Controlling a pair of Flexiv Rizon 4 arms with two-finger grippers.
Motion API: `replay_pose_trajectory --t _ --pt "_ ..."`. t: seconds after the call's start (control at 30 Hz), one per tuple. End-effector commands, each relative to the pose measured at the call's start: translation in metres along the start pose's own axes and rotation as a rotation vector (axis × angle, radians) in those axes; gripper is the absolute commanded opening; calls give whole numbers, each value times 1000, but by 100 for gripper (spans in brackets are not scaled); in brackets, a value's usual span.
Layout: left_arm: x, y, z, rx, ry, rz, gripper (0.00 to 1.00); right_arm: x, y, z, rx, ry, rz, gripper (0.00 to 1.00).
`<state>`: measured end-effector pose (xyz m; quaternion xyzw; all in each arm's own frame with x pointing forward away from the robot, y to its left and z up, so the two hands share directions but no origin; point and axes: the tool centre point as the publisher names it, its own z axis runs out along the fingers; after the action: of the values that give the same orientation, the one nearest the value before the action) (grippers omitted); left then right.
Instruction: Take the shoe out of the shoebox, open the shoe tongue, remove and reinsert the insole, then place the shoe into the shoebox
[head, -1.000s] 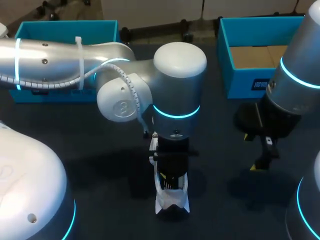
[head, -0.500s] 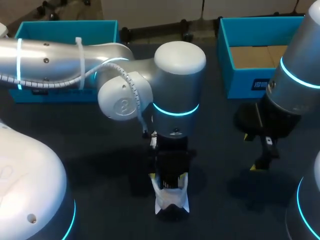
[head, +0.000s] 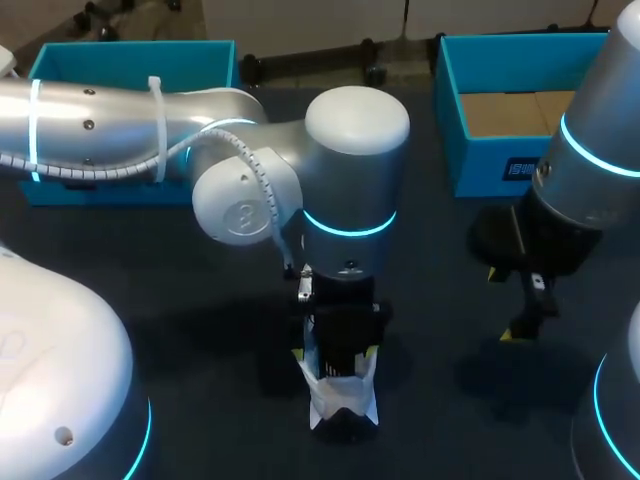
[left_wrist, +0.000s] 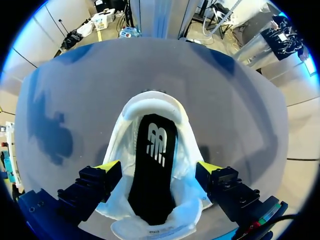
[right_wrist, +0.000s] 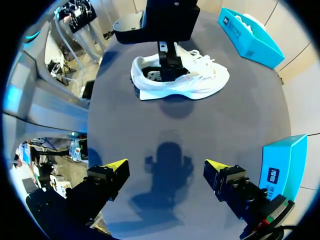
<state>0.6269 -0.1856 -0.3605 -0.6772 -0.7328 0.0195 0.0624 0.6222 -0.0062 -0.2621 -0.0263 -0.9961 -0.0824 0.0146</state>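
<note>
My left end effector hangs over a white shoe that stands upright on the dark counter. Its fingers are spread wide, one yellow tip just beside each side of the shoe's opening, and it grips nothing. The black insole lies flat inside the shoe, seen straight down through the opening. The shoe is out of the box, near the counter's front edge in the head view. My right end effector hovers over bare counter, well apart from the shoe, its fingers wide apart and empty. A blue shoebox with a brown cardboard floor sits at the far right of the counter. A second blue box sits at the far left, behind my left arm.
</note>
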Motion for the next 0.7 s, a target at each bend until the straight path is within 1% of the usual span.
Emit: replay_pose_trajectory --t 0.03,0.3,0.5,0.7 --pt "4 1 -5 -3 -1 -3 100 0 0 2 0 -1 0 100" --pt "6 -1 -13 -60 -37 -34 100 0 0 2 0 -1 0 100" --pt "4 5 -13 -63 -38 -44 100 0 0 2 0 -1 0 100" --pt "5 2 -14 -69 -52 -35 100 0 0 2 0 -1 0 100"
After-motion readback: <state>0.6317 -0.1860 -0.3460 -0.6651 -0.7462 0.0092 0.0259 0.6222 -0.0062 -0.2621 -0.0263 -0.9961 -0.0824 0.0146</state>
